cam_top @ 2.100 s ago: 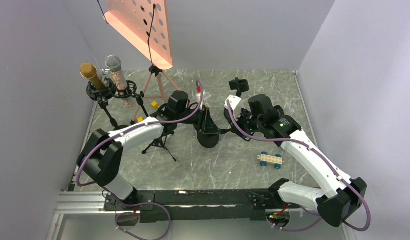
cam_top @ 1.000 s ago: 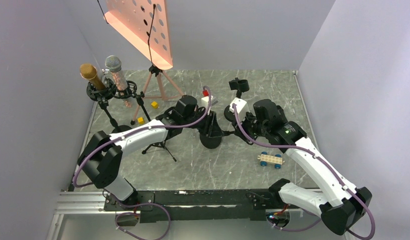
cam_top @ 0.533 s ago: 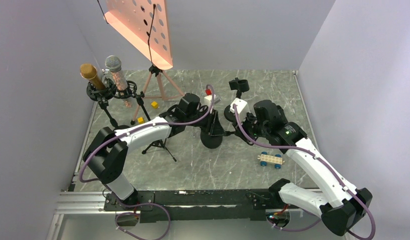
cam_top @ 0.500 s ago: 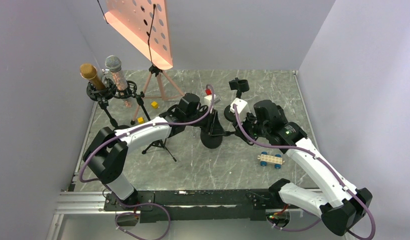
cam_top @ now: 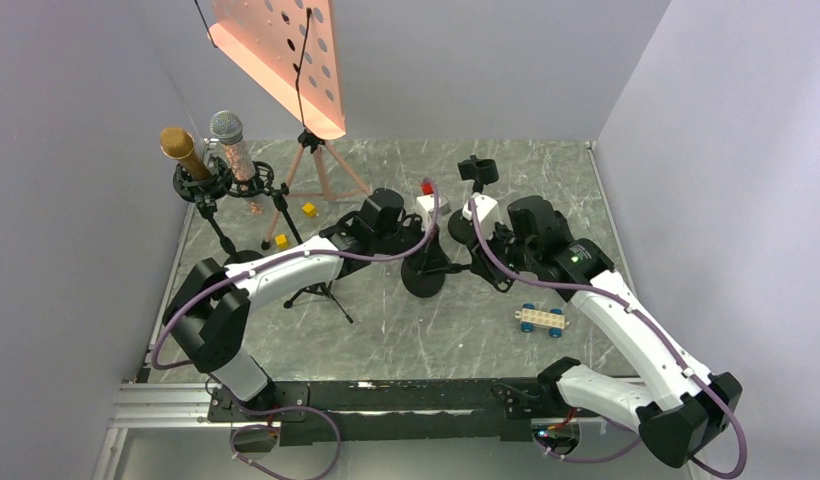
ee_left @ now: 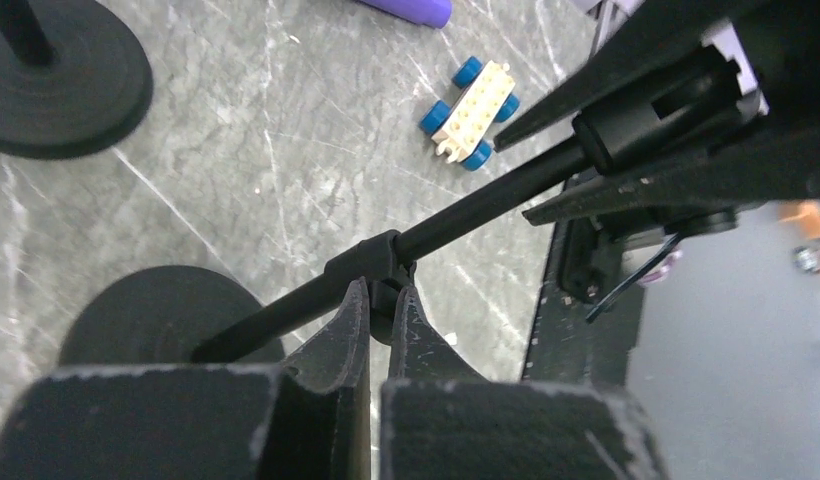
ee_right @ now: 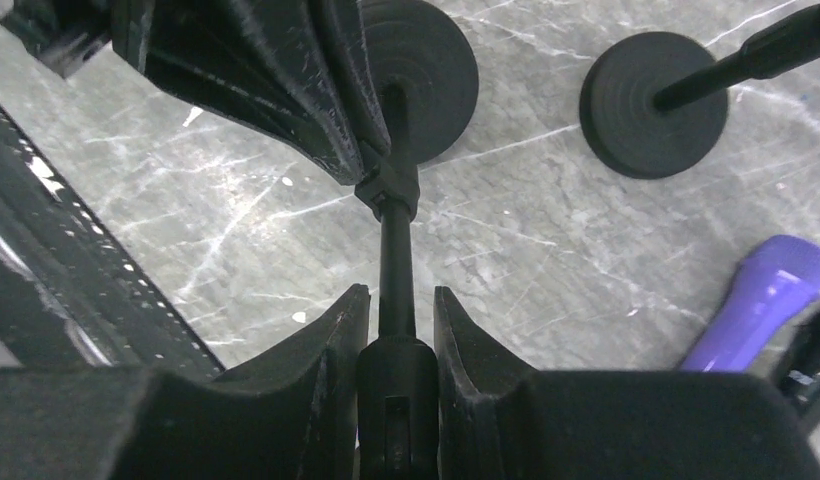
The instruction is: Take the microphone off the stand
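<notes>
A black stand with a round base [cam_top: 423,278] leans over at the middle of the table. Its pole [ee_left: 486,205] runs from the base [ee_left: 156,310] toward my right gripper. My left gripper [ee_left: 381,300] is shut on the clamp knob at the pole's collar [ee_right: 388,185]. My right gripper [ee_right: 399,300] is shut on the pole's thicker upper tube [ee_right: 397,390]. A purple microphone [ee_right: 756,305] lies on the table apart from this stand, its end also showing in the left wrist view [ee_left: 411,8].
A second round-base stand [ee_right: 641,105] stands behind with an empty clip [cam_top: 477,170]. A brick toy car [cam_top: 541,319] lies at the right. Gold [cam_top: 179,148] and silver [cam_top: 229,135] microphones sit in stands at the back left, beside an orange music stand [cam_top: 316,160] and yellow blocks [cam_top: 308,209].
My left arm has stayed by the pole and its jaws have closed on the collar knob. The right gripper has kept its hold on the pole.
</notes>
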